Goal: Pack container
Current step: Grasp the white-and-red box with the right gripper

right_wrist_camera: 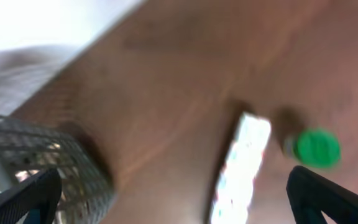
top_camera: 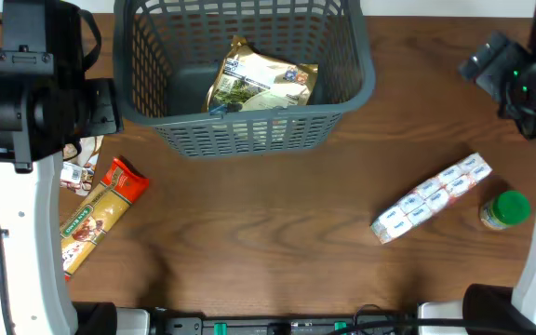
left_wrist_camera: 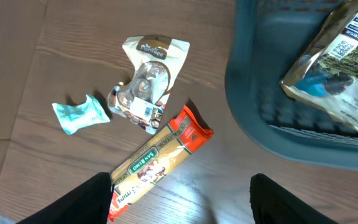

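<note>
The grey-blue slotted container [top_camera: 249,135] stands at the back middle of the table, with a gold snack bag [top_camera: 261,84] lying inside. It also shows in the left wrist view [left_wrist_camera: 291,134] and, blurred, in the right wrist view [right_wrist_camera: 55,155]. My left gripper [left_wrist_camera: 182,202] is open and empty, high above the long pasta packet [top_camera: 96,216] [left_wrist_camera: 160,155] at the left. My right gripper [right_wrist_camera: 179,199] is open and empty, held high at the right above a white sleeve of small packets [top_camera: 433,196] [right_wrist_camera: 241,168] and a green-lidded jar [top_camera: 503,210] [right_wrist_camera: 316,147].
A beige snack pouch [left_wrist_camera: 146,81] and a small teal wrapper [left_wrist_camera: 79,113] lie left of the container, beyond the pasta packet. The left arm's body [top_camera: 26,102] covers the far left of the overhead view.
</note>
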Tool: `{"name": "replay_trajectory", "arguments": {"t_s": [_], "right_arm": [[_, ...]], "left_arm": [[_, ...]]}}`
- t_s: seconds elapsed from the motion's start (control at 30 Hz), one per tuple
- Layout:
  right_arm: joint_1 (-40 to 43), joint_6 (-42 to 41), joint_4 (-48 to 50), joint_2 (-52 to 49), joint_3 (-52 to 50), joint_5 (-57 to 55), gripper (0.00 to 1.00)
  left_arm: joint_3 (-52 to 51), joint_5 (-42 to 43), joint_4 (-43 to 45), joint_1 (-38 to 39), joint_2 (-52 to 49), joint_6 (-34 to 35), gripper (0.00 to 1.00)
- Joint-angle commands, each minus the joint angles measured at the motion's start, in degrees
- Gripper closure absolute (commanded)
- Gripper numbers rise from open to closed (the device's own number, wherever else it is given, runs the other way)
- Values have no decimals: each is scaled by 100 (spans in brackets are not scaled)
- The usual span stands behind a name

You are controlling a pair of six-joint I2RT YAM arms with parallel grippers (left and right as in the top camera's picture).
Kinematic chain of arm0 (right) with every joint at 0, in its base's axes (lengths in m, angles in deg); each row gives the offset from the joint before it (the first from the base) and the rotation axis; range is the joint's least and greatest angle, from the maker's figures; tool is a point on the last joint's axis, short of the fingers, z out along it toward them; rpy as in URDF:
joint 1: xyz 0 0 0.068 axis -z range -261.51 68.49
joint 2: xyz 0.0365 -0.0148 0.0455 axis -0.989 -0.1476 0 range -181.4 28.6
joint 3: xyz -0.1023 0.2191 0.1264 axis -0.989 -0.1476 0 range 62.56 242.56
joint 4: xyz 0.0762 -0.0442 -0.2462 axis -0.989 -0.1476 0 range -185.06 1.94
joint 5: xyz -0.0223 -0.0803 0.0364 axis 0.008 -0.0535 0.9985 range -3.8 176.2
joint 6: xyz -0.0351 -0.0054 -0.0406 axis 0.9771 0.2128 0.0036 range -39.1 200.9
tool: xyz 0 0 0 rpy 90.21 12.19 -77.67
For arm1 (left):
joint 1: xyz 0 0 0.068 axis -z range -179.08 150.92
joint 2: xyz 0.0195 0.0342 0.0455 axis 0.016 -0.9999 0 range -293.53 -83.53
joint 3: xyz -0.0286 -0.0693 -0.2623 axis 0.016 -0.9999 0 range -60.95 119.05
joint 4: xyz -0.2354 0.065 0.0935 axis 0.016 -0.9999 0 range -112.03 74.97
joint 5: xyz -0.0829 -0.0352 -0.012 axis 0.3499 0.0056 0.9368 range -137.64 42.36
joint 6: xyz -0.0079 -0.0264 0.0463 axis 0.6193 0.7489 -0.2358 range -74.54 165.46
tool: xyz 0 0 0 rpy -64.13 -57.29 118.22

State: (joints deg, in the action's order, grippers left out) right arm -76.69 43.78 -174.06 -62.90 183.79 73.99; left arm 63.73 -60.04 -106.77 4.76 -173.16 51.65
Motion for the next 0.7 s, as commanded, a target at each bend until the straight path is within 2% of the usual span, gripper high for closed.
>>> {"name": "replay_trajectory", "arguments": {"t_s": [0.0,0.03,0.1,0.27,0.43,0.53,0.67], "right_arm": [[278,-962,-581,-11,-168,450,8],[337,-1226,-866,-11,-243,450,14],[411,-1429,-1132,4,-483,501,16],[378,-1989,-990,216,-1805,402,8],[380,-1891,94,262,-3206,387,7],[382,-1729,796,258,-3853,409,1],[385,-1703,1589,256,-4677,407,1]], "left_arm": [[42,-7,-37,-28,15,11,30],[42,-4,-39,-28,15,11,30],[42,-4,-39,-28,15,13,30],[42,-4,-42,-28,15,13,30],[42,-4,-81,-28,15,11,30],[42,-4,-98,-28,15,13,30],[42,-4,-103,-28,15,13,30]]}}
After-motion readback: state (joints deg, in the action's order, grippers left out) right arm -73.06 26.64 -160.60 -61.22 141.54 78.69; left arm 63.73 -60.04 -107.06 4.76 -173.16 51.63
